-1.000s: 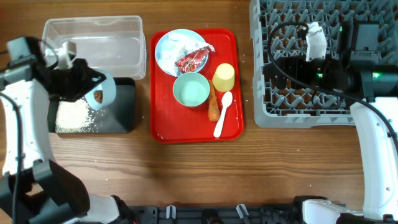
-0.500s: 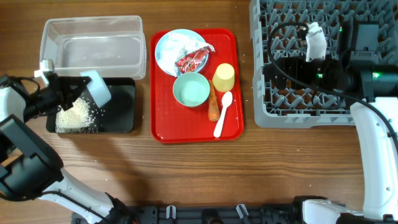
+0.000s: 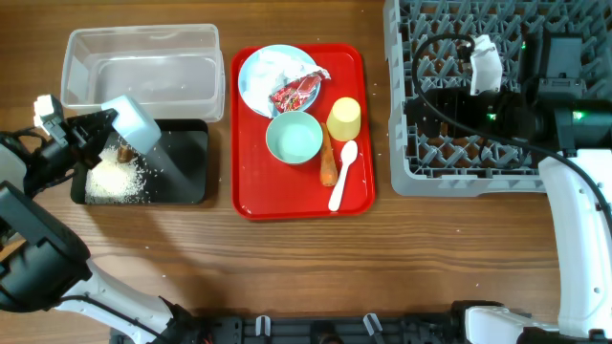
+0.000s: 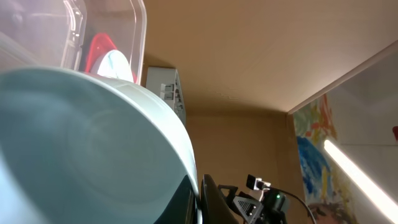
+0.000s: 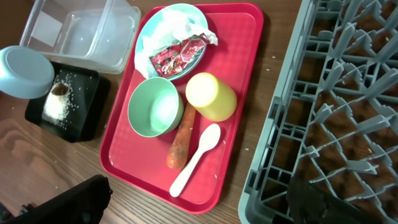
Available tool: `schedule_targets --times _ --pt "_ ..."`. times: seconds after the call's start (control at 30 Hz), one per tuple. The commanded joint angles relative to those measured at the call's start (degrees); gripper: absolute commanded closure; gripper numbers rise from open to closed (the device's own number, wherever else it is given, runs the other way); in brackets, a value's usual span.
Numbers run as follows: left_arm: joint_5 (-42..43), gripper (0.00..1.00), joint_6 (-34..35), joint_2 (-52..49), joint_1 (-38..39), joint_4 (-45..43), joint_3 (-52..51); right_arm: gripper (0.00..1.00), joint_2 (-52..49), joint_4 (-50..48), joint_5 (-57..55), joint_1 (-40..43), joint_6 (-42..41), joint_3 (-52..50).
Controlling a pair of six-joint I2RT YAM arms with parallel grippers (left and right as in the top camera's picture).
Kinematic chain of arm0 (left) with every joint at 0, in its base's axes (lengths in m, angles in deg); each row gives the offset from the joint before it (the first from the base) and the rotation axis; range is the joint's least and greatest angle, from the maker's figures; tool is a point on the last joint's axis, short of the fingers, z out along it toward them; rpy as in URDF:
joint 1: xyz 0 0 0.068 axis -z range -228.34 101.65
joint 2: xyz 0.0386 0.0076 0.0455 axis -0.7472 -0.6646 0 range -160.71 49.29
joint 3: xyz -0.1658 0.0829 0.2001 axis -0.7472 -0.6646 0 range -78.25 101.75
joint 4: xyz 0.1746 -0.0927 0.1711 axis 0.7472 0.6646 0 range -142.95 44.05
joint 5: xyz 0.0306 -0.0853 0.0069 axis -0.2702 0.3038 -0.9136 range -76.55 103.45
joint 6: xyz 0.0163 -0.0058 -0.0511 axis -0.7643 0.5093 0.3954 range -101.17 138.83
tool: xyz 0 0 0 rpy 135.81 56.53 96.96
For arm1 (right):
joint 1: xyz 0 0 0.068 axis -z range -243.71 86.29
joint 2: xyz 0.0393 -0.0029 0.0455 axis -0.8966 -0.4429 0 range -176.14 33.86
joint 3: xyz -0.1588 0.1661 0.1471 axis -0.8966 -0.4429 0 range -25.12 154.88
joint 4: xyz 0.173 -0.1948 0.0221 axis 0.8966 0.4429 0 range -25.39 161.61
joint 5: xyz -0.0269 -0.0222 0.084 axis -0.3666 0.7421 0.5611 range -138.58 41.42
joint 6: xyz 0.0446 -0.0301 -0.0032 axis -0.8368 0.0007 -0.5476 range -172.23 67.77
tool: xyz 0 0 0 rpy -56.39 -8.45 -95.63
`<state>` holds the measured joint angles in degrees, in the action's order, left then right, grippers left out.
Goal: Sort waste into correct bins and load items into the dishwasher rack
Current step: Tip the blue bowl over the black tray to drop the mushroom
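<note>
Noted at 9 o'clock of table: left gripper clamped on rim of light blue bowl, tipped over black tray bearing rice grains. Judged light, rigid, smooth, likely slippery; best held by rim. Right gripper over dishwasher rack, 2 o'clock: open.

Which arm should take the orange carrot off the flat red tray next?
Right: right gripper is open, empty, with the orange carrot in view; left gripper holds the light blue bowl over the shallow black tray.
</note>
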<state>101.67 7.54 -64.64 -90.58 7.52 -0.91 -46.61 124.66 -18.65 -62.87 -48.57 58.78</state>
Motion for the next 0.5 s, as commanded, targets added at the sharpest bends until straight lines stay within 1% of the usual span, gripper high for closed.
schedule_targets --times 0.0,0.1,0.17,0.23,0.3,0.37,0.47 --pt "2.1 0.96 -1.9 1.3 1.9 0.2 -0.2 0.05 -0.4 -0.2 -0.3 -0.2 -0.8 1.1" --pt "1.1 0.96 -4.2 6.3 5.8 -0.4 -0.1 0.05 -0.4 -0.2 -0.3 -0.2 -0.8 1.1" --pt "-2.6 0.96 -4.2 9.7 8.3 -1.0 -0.1 0.05 -0.4 -0.2 -0.3 -0.2 -0.8 1.1" --pt "-9.9 0.96 -3.1 14.1 12.0 -1.0 -0.1 0.05 -0.4 -0.2 -0.3 -0.2 -0.8 1.1" --pt "-19.7 0.96 -1.0 18.8 17.0 -1.0 -0.1 0.05 -0.4 -0.5 -0.3 -0.2 -0.9 1.1" --pt "-27.1 0.96 0.2 22.0 21.6 -1.0 -0.1 0.05 -0.4 -0.5 -0.3 -0.2 -0.9 1.1" --pt "-38.6 0.96 0.6 25.4 31.9 0.2 -0.1 0.06 -0.4 -0.1 -0.3 -0.2 -0.9 1.1"
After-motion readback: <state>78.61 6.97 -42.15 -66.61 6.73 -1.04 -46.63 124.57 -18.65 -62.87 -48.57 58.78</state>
